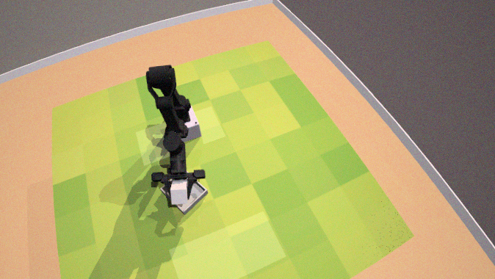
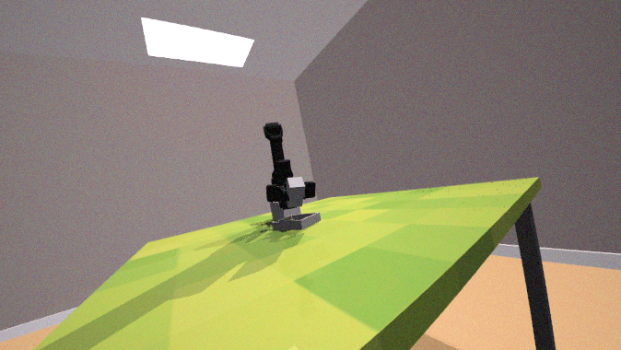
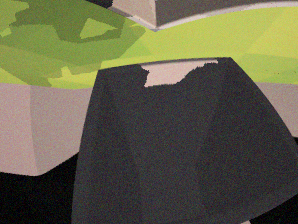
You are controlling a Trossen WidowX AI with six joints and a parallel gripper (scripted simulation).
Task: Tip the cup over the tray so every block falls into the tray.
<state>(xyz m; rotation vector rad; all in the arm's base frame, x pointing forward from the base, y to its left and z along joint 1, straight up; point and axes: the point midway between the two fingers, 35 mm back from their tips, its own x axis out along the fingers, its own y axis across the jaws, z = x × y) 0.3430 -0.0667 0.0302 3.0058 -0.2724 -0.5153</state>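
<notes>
I'm operating with the hand [image 1: 179, 188] [image 2: 292, 193] [image 3: 165, 127] pinching the cup [image 1: 178, 194] [image 2: 295, 193] [image 3: 162, 130]. The cup is hanging tipped above the tray [image 1: 196, 203] [image 2: 287, 225] [image 3: 200, 12], clear of it. The tray is resting on the bench [image 1: 294, 154] [image 2: 345, 272] [image 3: 200, 42]. Block positions: I'm not managing to tell.

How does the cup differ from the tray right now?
The cup is clamped in the gripper; the tray is not held. The cup hangs above the tray, while the tray rests on the table. The cup is deep and narrow, the tray shallow and wide. Both look greyish.
</notes>
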